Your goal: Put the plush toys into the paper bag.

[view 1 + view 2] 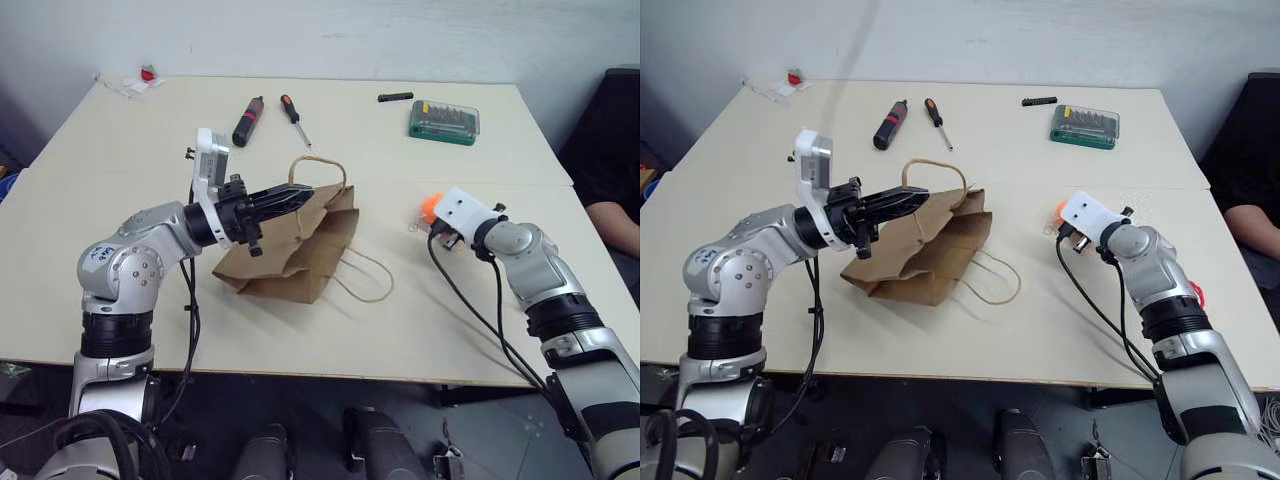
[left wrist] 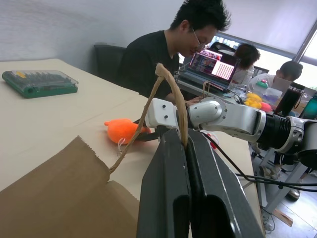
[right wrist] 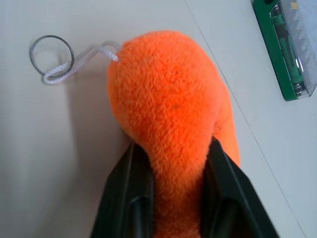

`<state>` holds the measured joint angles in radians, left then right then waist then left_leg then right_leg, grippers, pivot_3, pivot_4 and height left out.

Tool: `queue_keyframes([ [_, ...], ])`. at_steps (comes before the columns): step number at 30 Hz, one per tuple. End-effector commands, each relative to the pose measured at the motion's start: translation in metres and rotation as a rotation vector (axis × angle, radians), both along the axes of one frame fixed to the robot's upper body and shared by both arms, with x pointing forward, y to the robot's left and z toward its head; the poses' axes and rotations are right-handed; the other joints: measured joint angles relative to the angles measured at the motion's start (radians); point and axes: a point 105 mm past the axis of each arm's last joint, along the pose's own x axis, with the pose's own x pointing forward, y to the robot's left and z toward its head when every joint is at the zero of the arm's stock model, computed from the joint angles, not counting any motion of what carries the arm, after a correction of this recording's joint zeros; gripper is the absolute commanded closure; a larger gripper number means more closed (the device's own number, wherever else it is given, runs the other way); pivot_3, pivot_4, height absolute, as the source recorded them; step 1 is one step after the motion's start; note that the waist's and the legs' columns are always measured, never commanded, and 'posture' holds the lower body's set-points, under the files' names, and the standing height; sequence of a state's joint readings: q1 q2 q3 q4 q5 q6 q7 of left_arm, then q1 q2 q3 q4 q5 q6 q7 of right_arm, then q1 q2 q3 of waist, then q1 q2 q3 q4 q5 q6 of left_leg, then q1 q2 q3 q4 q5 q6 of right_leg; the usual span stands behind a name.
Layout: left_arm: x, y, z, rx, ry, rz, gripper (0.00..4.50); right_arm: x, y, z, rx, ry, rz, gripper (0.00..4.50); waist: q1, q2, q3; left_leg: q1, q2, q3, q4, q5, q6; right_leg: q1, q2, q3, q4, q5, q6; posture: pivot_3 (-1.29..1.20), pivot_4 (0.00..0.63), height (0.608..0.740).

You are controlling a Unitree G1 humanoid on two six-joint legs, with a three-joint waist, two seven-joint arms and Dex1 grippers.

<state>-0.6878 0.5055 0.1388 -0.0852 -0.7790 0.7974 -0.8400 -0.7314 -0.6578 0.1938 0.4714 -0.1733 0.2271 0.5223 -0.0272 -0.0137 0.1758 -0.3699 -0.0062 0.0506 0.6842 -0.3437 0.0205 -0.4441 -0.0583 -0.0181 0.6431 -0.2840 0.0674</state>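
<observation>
The brown paper bag (image 1: pixel 300 250) lies slumped on the table's middle. My left gripper (image 1: pixel 300 190) is shut on one of its cord handles (image 2: pixel 171 94) and holds that handle up above the bag's mouth. The other handle (image 1: pixel 365 275) lies flat on the table. To the right, the orange plush toy (image 3: pixel 168 104) is held up off the table with its key ring (image 3: pixel 52 54) beside it. My right gripper (image 3: pixel 173 148) is closing on the toy, one finger on each side. A small red thing (image 1: pixel 1196 294) peeks out beside my right forearm; I cannot tell what it is.
At the table's far side lie a black-and-red tool (image 1: pixel 248 120), a screwdriver (image 1: pixel 294 115), a black marker (image 1: pixel 395 97) and a green bit case (image 1: pixel 444 121). Small scraps (image 1: pixel 140 82) sit at the far left corner. A person (image 2: pixel 163 54) sits off the table's right edge.
</observation>
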Motion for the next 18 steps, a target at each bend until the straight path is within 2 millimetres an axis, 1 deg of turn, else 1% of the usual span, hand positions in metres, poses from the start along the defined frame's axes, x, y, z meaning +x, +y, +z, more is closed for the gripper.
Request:
queue_keyframes([
  [1,-0.008,0.001,0.009,0.004,-0.059,-0.005,4.5,-0.031,0.051,0.041,0.448,0.037,0.255,4.48,-0.001,0.0,0.0,0.0,0.0,0.0,0.0,0.0,0.0,0.0,0.0,0.0,0.0,0.0,0.0,0.0,0.15,0.74],
  [2,-0.008,0.001,0.009,0.008,-0.059,-0.005,4.5,-0.049,0.067,0.051,0.572,0.091,0.361,4.49,-0.002,0.0,0.0,0.0,0.0,-0.001,0.0,0.0,0.0,0.0,0.0,0.0,0.0,0.0,0.0,0.0,0.15,0.74],
  [3,-0.008,0.001,0.008,0.012,-0.058,-0.005,4.5,-0.067,0.08,0.059,0.646,0.145,0.458,4.49,-0.002,0.001,0.0,0.0,0.001,-0.001,-0.001,0.0,0.0,0.0,0.001,0.0,0.0,0.0,0.0,0.0,0.15,0.74],
  [4,-0.008,0.002,0.008,0.014,-0.058,-0.005,4.5,-0.081,0.088,0.063,0.671,0.183,0.524,4.49,-0.001,0.001,0.001,0.0,0.001,-0.001,-0.001,0.0,-0.001,0.0,0.001,0.0,0.0,0.0,0.0,0.0,0.15,0.74],
  [6,-0.007,0.001,0.009,0.017,-0.062,-0.007,4.5,-0.11,0.109,0.066,0.664,0.264,0.657,4.49,0.001,0.001,0.001,0.0,0.002,-0.001,-0.001,0.0,-0.001,0.0,0.001,-0.001,0.0,0.0,0.0,0.0,0.15,0.74],
  [8,-0.008,0.001,0.011,0.018,-0.069,-0.013,4.5,-0.125,0.126,0.064,0.635,0.308,0.714,4.49,0.003,0.001,0.0,0.0,0.001,-0.002,0.0,0.0,0.0,0.0,0.0,-0.001,0.0,0.0,0.0,0.0,0.15,0.74],
  [10,-0.008,0.0,0.012,0.018,-0.073,-0.021,4.5,-0.124,0.14,0.06,0.627,0.315,0.703,4.49,0.003,0.0,0.0,0.0,0.001,-0.002,0.0,0.0,0.0,0.001,0.0,-0.001,0.0,0.0,0.0,0.0,0.15,0.74],
  [13,-0.008,-0.001,0.013,0.02,-0.079,-0.023,4.5,-0.12,0.151,0.051,0.605,0.331,0.681,4.49,0.002,0.0,0.0,0.0,0.001,-0.002,0.0,0.0,0.0,0.0,-0.001,-0.001,-0.001,0.0,0.0,0.0,0.15,0.74],
  [15,-0.008,-0.001,0.015,0.017,-0.082,-0.025,4.5,-0.114,0.16,0.044,0.578,0.331,0.664,4.49,0.001,0.0,0.0,0.0,0.001,-0.002,-0.001,0.0,0.0,0.0,-0.001,-0.001,-0.001,0.0,0.0,0.0,0.15,0.74],
  [18,-0.014,-0.006,0.017,0.025,-0.097,-0.06,4.5,-0.102,0.177,0.04,0.561,0.324,0.657,4.49,-0.002,0.0,0.0,0.0,0.0,-0.002,-0.001,0.0,0.0,0.0,-0.001,-0.001,-0.001,0.0,0.0,0.0,0.15,0.74],
])
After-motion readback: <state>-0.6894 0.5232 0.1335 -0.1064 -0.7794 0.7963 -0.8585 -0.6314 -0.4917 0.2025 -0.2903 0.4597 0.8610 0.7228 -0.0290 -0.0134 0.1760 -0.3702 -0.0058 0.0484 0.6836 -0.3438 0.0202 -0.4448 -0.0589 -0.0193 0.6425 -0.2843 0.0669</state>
